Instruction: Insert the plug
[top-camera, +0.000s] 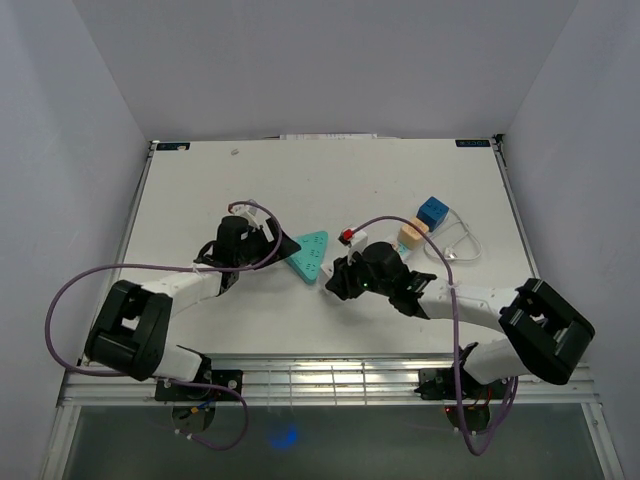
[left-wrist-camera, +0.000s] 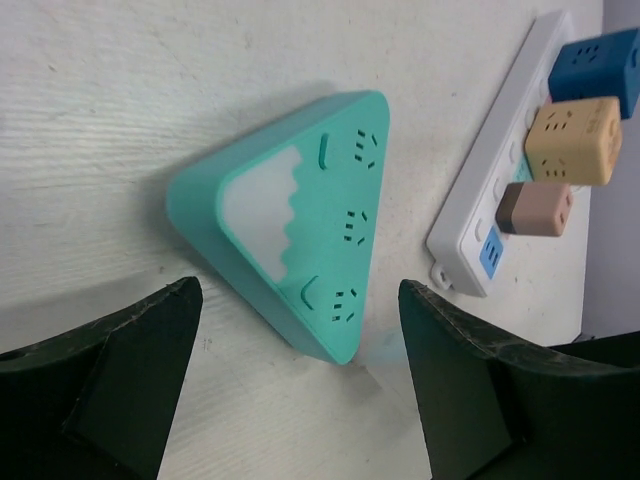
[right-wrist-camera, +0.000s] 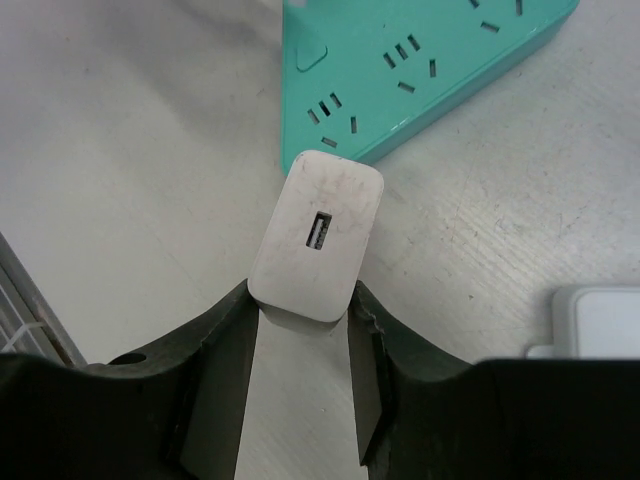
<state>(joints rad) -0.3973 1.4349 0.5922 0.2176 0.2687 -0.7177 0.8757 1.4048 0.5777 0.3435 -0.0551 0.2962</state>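
A teal triangular socket block (top-camera: 310, 255) lies flat at the table's middle, its socket holes facing up (left-wrist-camera: 330, 215) (right-wrist-camera: 420, 70). My right gripper (right-wrist-camera: 300, 300) is shut on the plug (right-wrist-camera: 318, 235), a white charger body with a USB port showing; its prongs are hidden. The plug hovers just off the block's near corner, beside a three-hole socket. In the top view my right gripper (top-camera: 338, 278) sits right of the block. My left gripper (left-wrist-camera: 300, 300) (top-camera: 268, 243) stands open at the block's left end, its fingers either side of one corner and apart from it.
A white power strip (left-wrist-camera: 480, 190) lies right of the block, carrying a blue cube adapter (top-camera: 432, 212), a tan cube (top-camera: 411, 236) and a brown plug (left-wrist-camera: 535, 208). A white cable (top-camera: 458, 245) loops at the right. The strip's corner (right-wrist-camera: 600, 320) is close to my right fingers.
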